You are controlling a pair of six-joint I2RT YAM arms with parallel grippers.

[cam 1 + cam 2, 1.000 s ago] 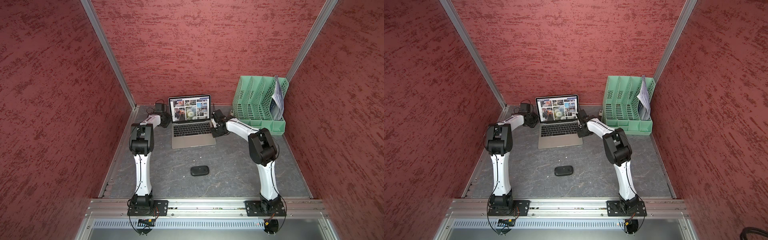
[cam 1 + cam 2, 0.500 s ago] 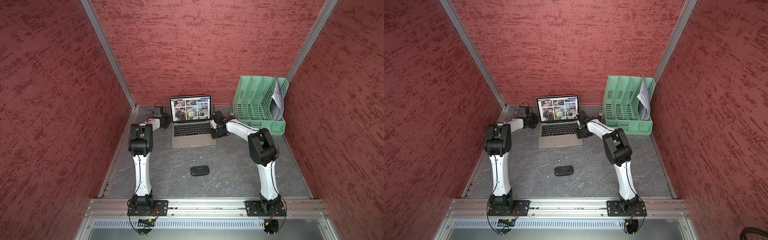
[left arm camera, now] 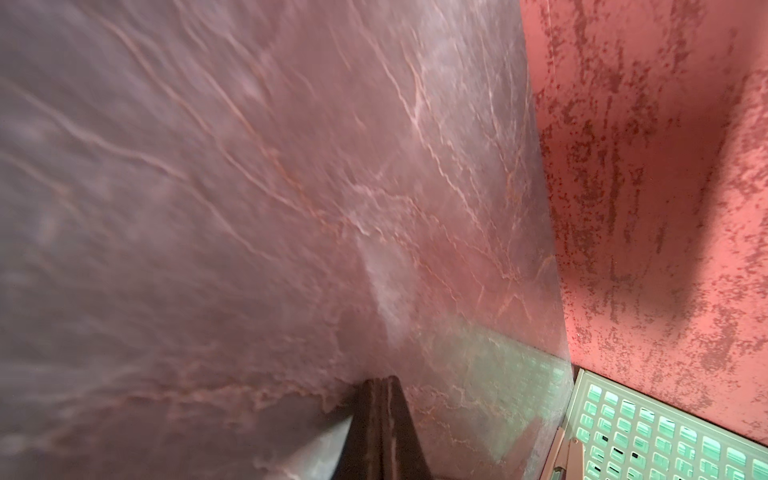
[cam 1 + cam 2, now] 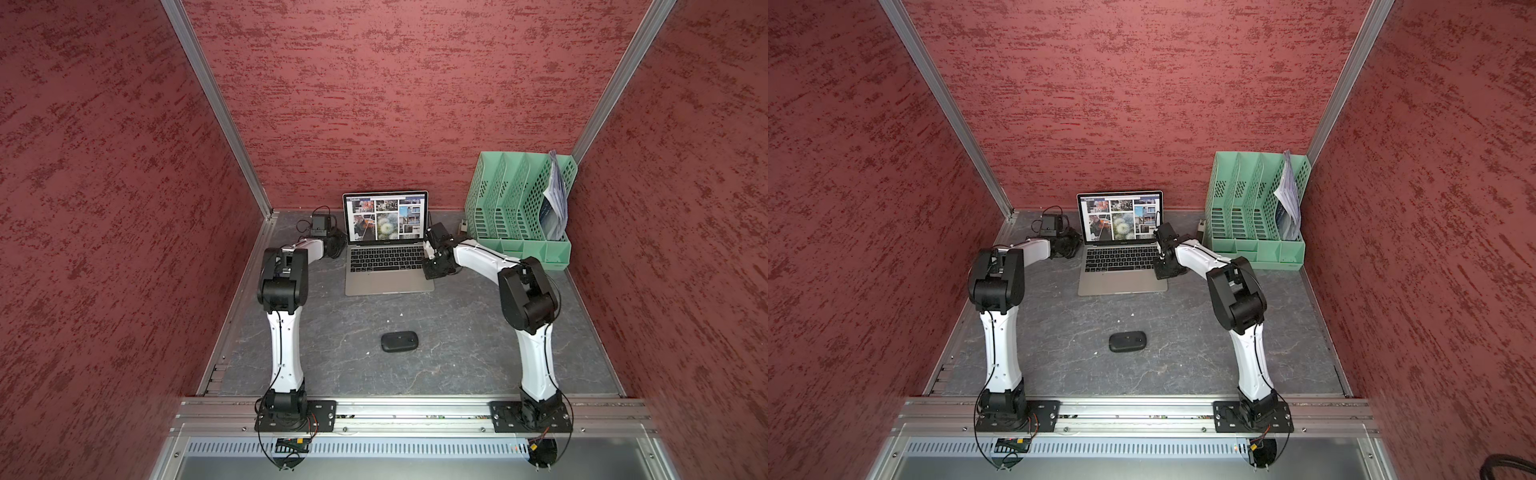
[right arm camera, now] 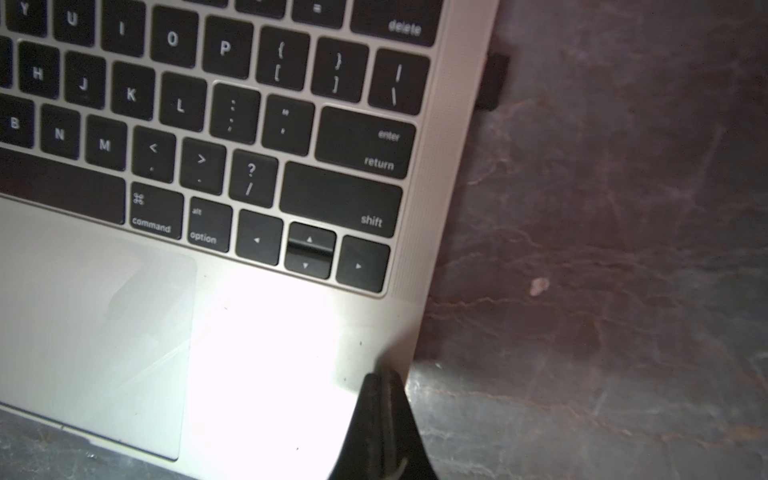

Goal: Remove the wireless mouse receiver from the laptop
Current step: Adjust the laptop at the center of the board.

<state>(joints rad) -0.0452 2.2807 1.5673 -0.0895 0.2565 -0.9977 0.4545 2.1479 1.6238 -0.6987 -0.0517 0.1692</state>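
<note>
- Beside the left rear of the laptop [image 4: 388, 282], low over the surface [image 4: 457, 332]: left pincer [image 3: 384, 384], tips pressed together, nothing held, facing bare stone on the wrong side for the job.
- On the laptop's right flank, level with the "delete" and "\" keys [image 5: 365, 145]: wireless mouse receiver [image 5: 492, 81], a dark stub plugged in and poking sideways off the edge, just above the surface.
- Long axis of the stub: outward from the flank, parallel to the surface. Likely pull direction: the same line, straight away from the laptop.
- Over the front right corner of the palm rest [image 5: 270, 353]: right pincer [image 5: 385, 380], tips closed, empty. Stub further along that same edge toward the hinge, slightly outboard. Plainly the nearer arm.
- Would need to open before any grasp, by this reading.
- Legible on the keys: "delete", "enter", "return", "shift", "command", "option", "alt", plus letters.
- Header line on the screen [image 4: 386, 220] too small to read, possibly a site name.
</note>
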